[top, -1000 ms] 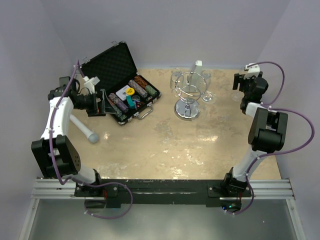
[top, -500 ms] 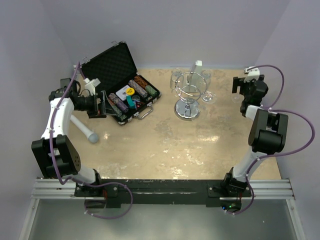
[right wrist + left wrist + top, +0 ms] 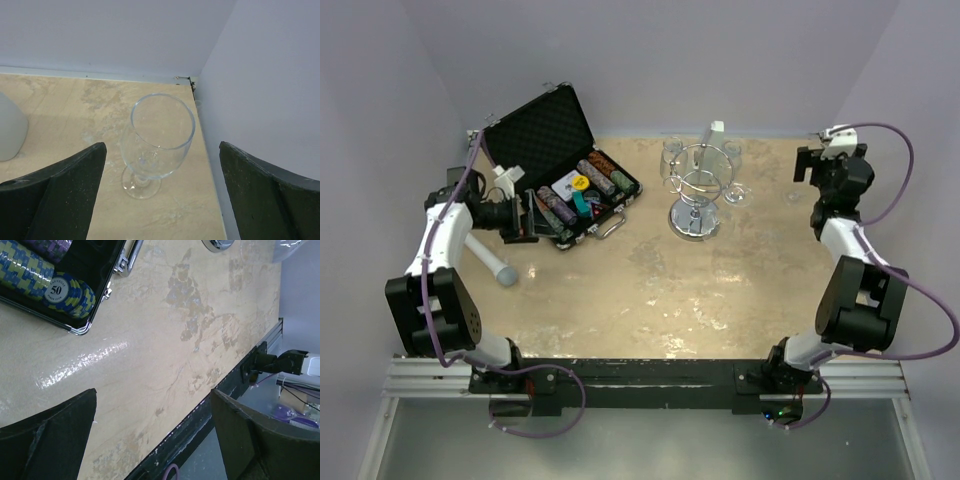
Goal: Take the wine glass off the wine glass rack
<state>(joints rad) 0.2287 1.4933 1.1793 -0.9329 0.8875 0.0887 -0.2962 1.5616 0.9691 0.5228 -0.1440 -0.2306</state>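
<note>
**Desk:** Read me the list, left to right.

**Operator:**
- Item one, left hand (image 3: 152,400): fingers spread wide with nothing between them, over bare worktop (image 3: 165,355) beside the open chip case (image 3: 535,125).
- Item two, wine glass rack (image 3: 695,220): chrome wire, standing mid-worktop toward the back.
- Item three, wine glass (image 3: 150,165): upright on its foot in the far right corner, off the rack and well apart from it.
- Item four, right hand (image 3: 162,146): fingers spread, short of the glass and above it, touching it nowhere.

**Desk:** Handling notes?

**Operator:** I judge it light, thin-walled, brittle and slick. I would take it low on the bowl or at the stem, gently. A hard squeeze could crack it, and a nudge could tip it.

**Desk:** Anything unclear?

**Operator:** I cannot count the glasses hanging on the rack, because clear glass vanishes against the wire. A pale shape is cut off at the left edge of my right wrist view.
</note>
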